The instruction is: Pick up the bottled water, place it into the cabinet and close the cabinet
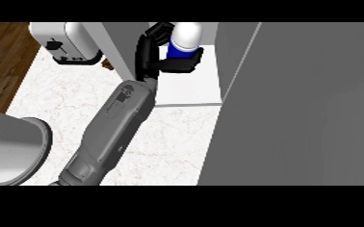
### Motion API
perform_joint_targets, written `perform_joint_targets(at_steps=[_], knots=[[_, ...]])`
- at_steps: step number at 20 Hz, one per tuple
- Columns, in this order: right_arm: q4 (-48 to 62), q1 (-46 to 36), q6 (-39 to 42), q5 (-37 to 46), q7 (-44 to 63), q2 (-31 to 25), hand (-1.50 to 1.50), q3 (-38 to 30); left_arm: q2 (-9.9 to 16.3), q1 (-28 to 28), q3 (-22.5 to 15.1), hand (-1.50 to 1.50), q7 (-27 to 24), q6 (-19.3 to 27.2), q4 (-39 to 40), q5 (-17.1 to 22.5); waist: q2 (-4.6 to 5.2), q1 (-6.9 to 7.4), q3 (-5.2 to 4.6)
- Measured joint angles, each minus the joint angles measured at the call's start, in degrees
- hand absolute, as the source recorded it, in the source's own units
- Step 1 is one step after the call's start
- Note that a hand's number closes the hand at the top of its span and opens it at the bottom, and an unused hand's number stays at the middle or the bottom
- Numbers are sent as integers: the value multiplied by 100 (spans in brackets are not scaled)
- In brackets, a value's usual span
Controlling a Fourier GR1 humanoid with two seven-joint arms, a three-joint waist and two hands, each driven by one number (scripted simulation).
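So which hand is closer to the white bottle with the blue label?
The left hand: it curls round the white bottle with the blue label inside the cabinet. The right hand is out of view.

Even, soft light; the counter [181,139] reads bright, the cabinet door [292,106] flat grey. Faint shadows, no glare or blur.

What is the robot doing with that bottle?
One hand is curled round the bottle and holds it inside the open cabinet, above its white shelf. The cabinet door stands open at the right. A toaster sits on the counter at the left. The other hand is out of sight.
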Motion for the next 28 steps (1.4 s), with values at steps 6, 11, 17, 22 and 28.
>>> perform_joint_targets(at_steps=[6,11,17,22,28], knots=[[-5,-30,22,-36,-21,-28,-150,28,0,-615,175,150,-356,162,1065,30,8,-53,-2],[-31,-3,-3,-69,-76,-90,-150,11,-1,-931,260,150,-634,404,1913,-189,20,-90,-1],[-36,-64,10,-123,-73,-112,-150,-36,-8,-1238,312,150,-811,718,2797,-272,51,-146,-1],[-49,1,22,-168,-168,-181,-150,-18,5,-1298,518,150,-1137,741,3301,-219,75,-190,-3],[-35,31,37,-223,-315,-227,-150,-12,32,-1475,662,150,-1293,846,3777,-257,102,-238,-5]])
